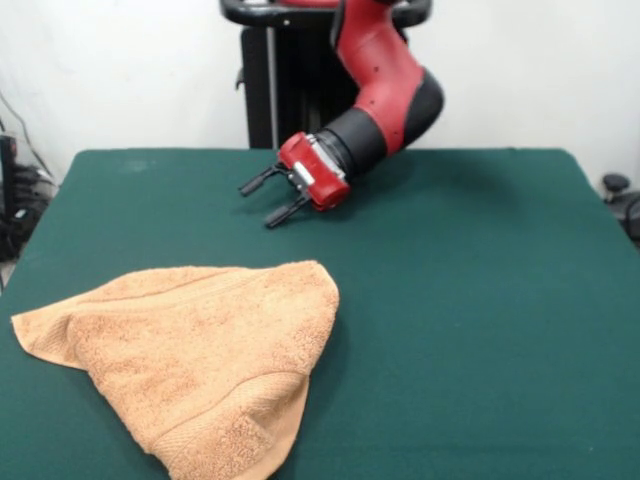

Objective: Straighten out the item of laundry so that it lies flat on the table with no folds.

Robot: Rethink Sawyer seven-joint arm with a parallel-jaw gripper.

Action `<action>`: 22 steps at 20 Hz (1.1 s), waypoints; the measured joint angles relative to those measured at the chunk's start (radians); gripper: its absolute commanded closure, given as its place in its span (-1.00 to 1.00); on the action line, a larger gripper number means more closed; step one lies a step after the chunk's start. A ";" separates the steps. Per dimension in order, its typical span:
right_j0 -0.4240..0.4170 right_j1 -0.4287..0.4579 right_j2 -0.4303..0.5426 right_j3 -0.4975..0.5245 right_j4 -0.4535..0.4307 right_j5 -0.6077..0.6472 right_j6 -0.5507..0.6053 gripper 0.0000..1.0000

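Orange-tan towel (195, 365) lying on the green table (480, 330), toward the front-left part of the cloth, bunched into a rough triangular heap rather than spread flat. Folded over on itself, with a ribbed band visible near its lower tip and a fainter band line running across the upper layer. Lower tip cut off by the bottom edge of the view; left corner reaching close to the table's left edge. Beyond the towel, well apart from it and toward the table's far side, the end effector (273, 198) hovering above the cloth, tilted to point left and slightly down. Two dark fingers (257, 182) spread apart, holding nothing. Behind the end effector, a red wrist block and the red and black arm (395, 95) rising out of the top of the view. Nothing between the end effector and the towel but bare green cloth. No containers on the table. Beyond the far edge, a black pedestal column (290, 85) against a white wall. At the left margin, dark cables and equipment (15, 205), hard to make out; at the right margin, a dark rounded object (622, 200), partly cut off and unidentifiable. Underside layers of the towel hidden by the top fold.
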 measured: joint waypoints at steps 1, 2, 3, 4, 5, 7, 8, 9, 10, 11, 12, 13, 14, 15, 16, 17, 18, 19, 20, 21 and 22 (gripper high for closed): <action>0.000 -0.006 0.001 0.002 -0.002 0.007 0.000 -1.00; 0.001 -0.012 0.002 0.004 -0.005 0.013 0.000 -1.00; 0.001 -0.023 0.005 0.008 -0.011 0.025 0.000 -1.00; 0.003 -0.034 0.007 0.012 -0.019 0.036 0.000 -1.00; 0.004 -0.043 0.008 0.016 -0.027 0.046 0.000 -1.00; 0.006 -0.059 0.010 0.022 -0.040 0.064 0.000 -1.00; 0.006 -0.065 0.010 0.024 -0.045 0.070 0.000 -1.00; 0.007 -0.068 0.010 0.024 -0.047 0.074 0.000 -1.00; 0.008 -0.070 0.011 0.024 -0.049 0.078 0.000 -1.00; 0.009 -0.072 0.011 0.024 -0.049 0.081 0.000 -1.00; 0.009 -0.073 0.011 0.024 -0.049 0.082 0.000 -1.00; 0.010 -0.075 0.013 0.024 -0.049 0.082 0.000 -1.00; 0.011 -0.076 0.014 0.024 -0.049 0.082 0.000 -1.00; 0.012 -0.077 0.014 0.024 -0.049 0.082 0.000 -1.00; 0.012 -0.077 0.015 0.024 -0.049 0.082 0.000 -1.00; 0.013 -0.079 0.017 0.024 -0.045 0.082 0.000 -1.00; 0.013 -0.079 0.018 0.024 -0.043 0.082 0.000 -1.00; 0.013 -0.080 0.019 0.024 -0.041 0.082 0.000 -1.00; 0.013 -0.080 0.021 0.024 -0.036 0.082 0.000 -1.00; 0.013 -0.081 0.025 0.024 -0.028 0.082 0.000 -1.00; 0.013 -0.082 0.030 0.024 -0.019 0.082 0.000 -1.00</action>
